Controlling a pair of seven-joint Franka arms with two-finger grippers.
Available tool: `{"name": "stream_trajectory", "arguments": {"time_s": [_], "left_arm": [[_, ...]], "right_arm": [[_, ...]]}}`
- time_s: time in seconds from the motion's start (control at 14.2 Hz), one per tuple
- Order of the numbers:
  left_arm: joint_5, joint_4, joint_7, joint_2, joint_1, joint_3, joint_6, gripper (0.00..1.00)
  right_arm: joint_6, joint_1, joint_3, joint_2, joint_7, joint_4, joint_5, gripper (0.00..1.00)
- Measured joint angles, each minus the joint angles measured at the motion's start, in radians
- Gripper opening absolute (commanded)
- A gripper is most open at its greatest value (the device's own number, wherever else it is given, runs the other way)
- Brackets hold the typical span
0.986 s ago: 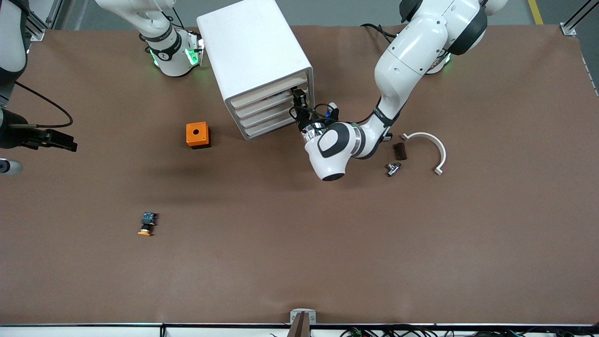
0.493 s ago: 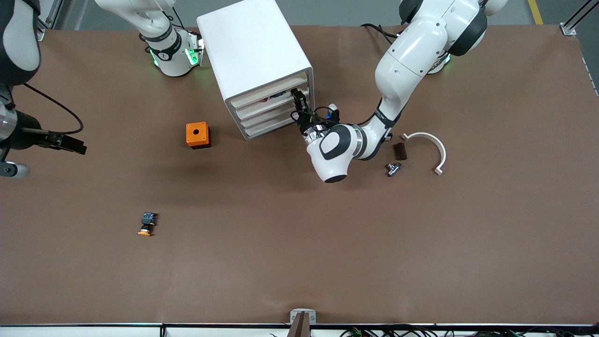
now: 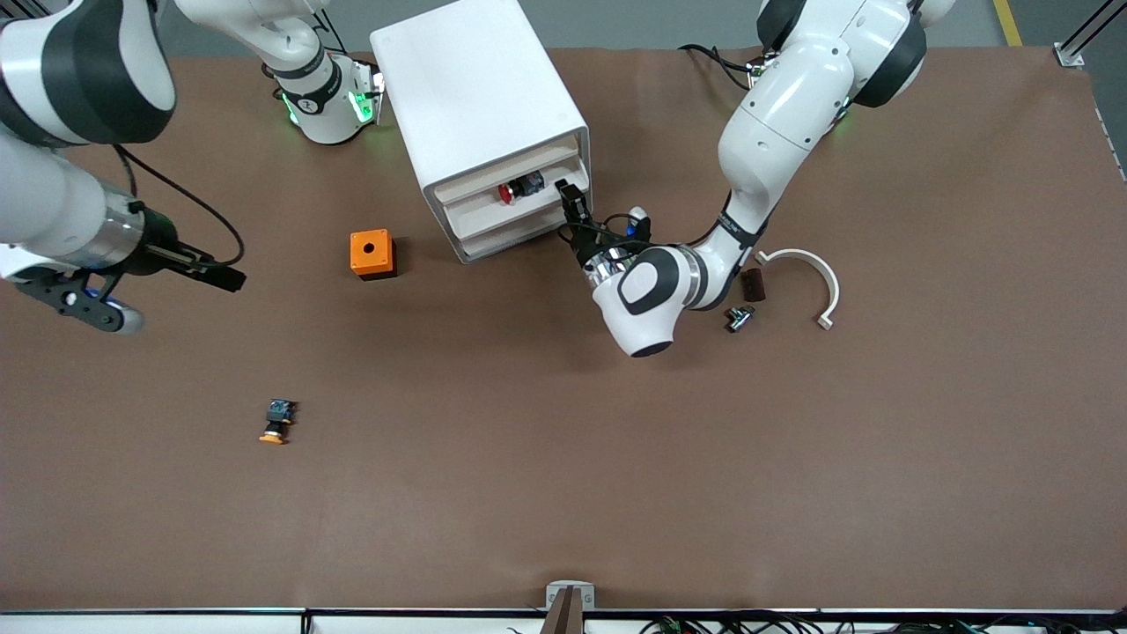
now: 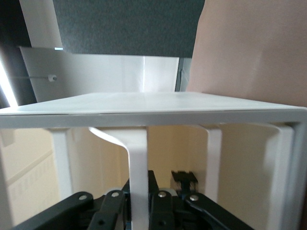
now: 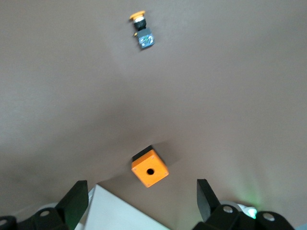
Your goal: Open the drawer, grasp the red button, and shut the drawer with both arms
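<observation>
The white cabinet [image 3: 480, 106] stands toward the arms' bases. Its second drawer [image 3: 467, 195] from the top is pulled partly out, and the red-capped button [image 3: 508, 191] lies on its side in it. My left gripper [image 3: 572, 201] is at the drawer's front corner. In the left wrist view it [image 4: 139, 203] is shut on the drawer's thin white handle tab [image 4: 138, 163]. My right gripper [image 3: 222, 278] hangs open over the table toward the right arm's end, with nothing between its fingers [image 5: 206, 196]. The right wrist view shows the cabinet's corner [image 5: 120, 213] below it.
An orange cube [image 3: 371, 254] with a round hole sits beside the cabinet. An orange-yellow-capped button [image 3: 278, 421] lies nearer to the front camera. Near the left arm lie a white curved piece [image 3: 828, 274], a dark block [image 3: 752, 283] and a small metal part [image 3: 740, 315].
The left gripper has closed on the handle and drawn the second drawer from the top outward, uncovering the red button. The right arm has swung in from the table's edge toward the cabinet.
</observation>
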Motion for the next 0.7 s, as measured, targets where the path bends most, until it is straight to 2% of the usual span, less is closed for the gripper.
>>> {"name": "stream_trajectory", "arguments": {"time_s": [0.14,0.35,0.56,0.7], "left_arm": [[-0.009,0.009,0.0,0.001,0.048,0.003,0.019,0.06],[-0.01,0.031,0.0,0.008,0.109,0.004,0.029,0.07],[-0.014,0.038,0.0,0.015,0.121,0.003,0.029,0.08],[-0.014,0.039,0.0,0.016,0.121,0.003,0.029,0.13]], "right_arm": [[0.025,0.07,0.002,-0.001,0.135,-0.012,0.01,1.0],[0.139,0.224,0.006,0.0,0.388,-0.069,0.014,1.0],[0.238,0.35,0.008,0.011,0.586,-0.111,0.014,1.0],[0.293,0.411,0.008,0.035,0.691,-0.121,0.014,1.0]]}}
